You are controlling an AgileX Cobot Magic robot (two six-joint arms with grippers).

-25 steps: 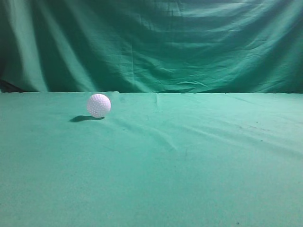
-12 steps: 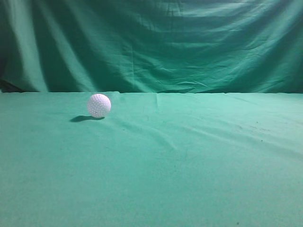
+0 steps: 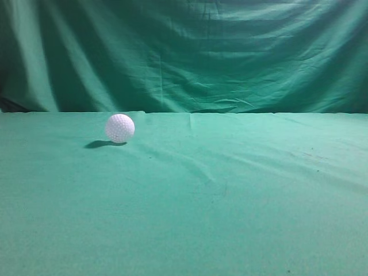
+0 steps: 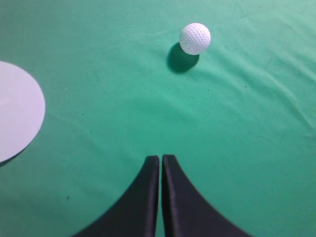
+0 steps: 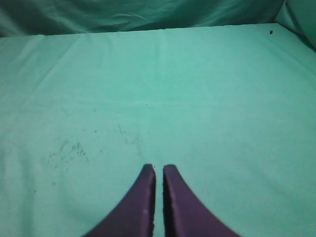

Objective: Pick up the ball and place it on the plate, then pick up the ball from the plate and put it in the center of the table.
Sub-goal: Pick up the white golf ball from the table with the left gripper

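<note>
The white dimpled ball (image 3: pixel 119 127) rests on the green table (image 3: pixel 230 218) at the left of the exterior view, near the far edge. In the left wrist view the ball (image 4: pixel 195 38) lies ahead and a little right of my left gripper (image 4: pixel 161 159), well apart from it. The pale round plate (image 4: pixel 15 116) shows at the left edge of that view, empty. My left gripper is shut and empty. My right gripper (image 5: pixel 159 169) is shut and empty above bare cloth. Neither gripper shows in the exterior view.
A draped green curtain (image 3: pixel 190 52) hangs behind the table's far edge. The cloth has shallow wrinkles and some dark specks (image 5: pixel 69 148) left of the right gripper.
</note>
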